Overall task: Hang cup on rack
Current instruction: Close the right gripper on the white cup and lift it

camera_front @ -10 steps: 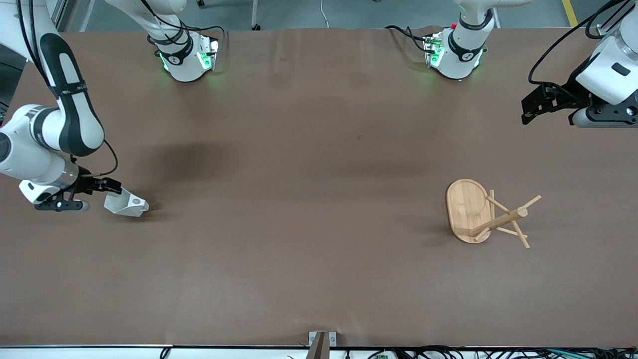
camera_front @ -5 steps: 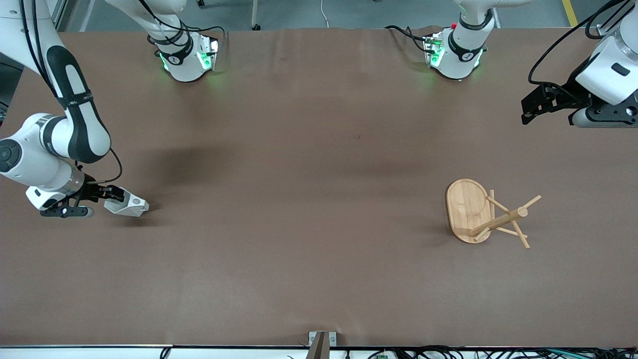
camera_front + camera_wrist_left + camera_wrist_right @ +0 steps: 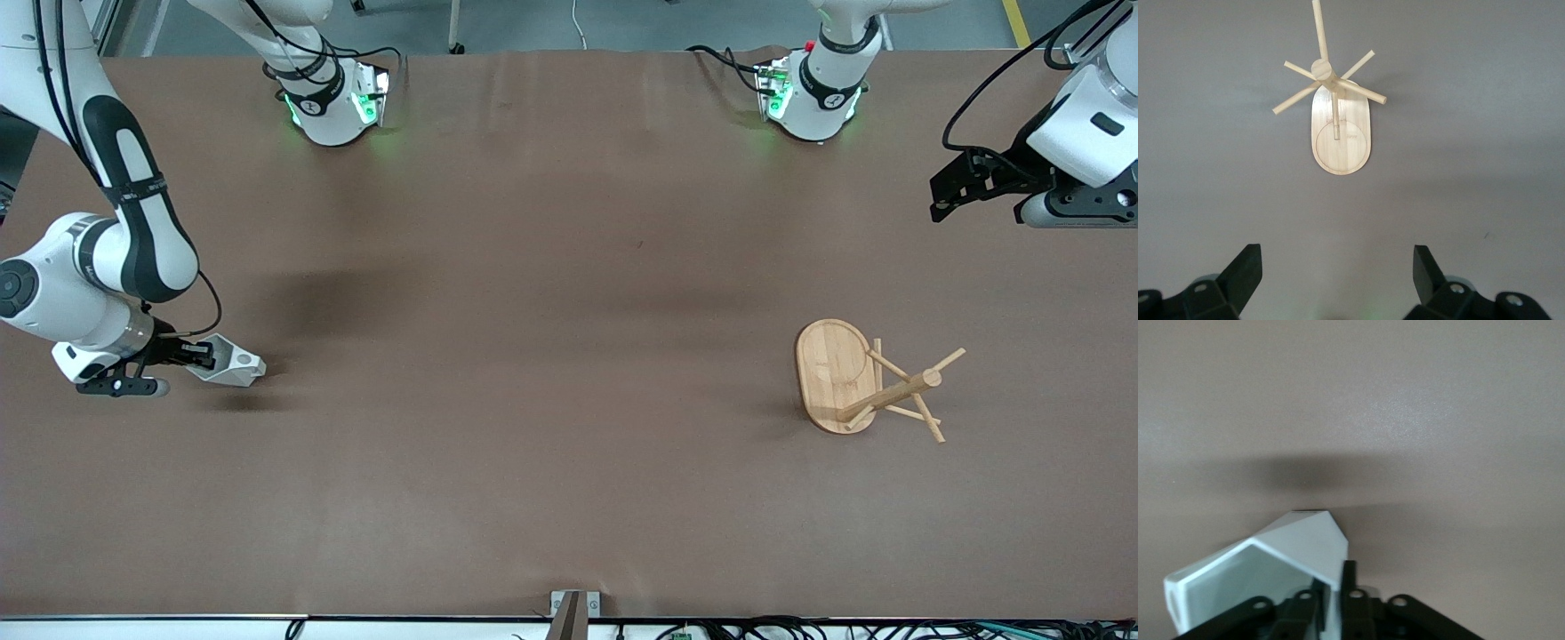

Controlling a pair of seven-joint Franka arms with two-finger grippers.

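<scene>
The right gripper (image 3: 203, 355) has just closed on the cup's (image 3: 233, 365) rim wall, one finger inside the mouth and one outside; a second ago its jaws stood apart. The cup is now held, low at the table (image 3: 551, 498), at the right arm's end, well apart from the rack (image 3: 836, 373). The grasp is done; lift and carry remain. The table between cup and rack is bare. The left gripper (image 3: 1337, 273) waits, jaws wide and empty, above the table near the rack.
</scene>
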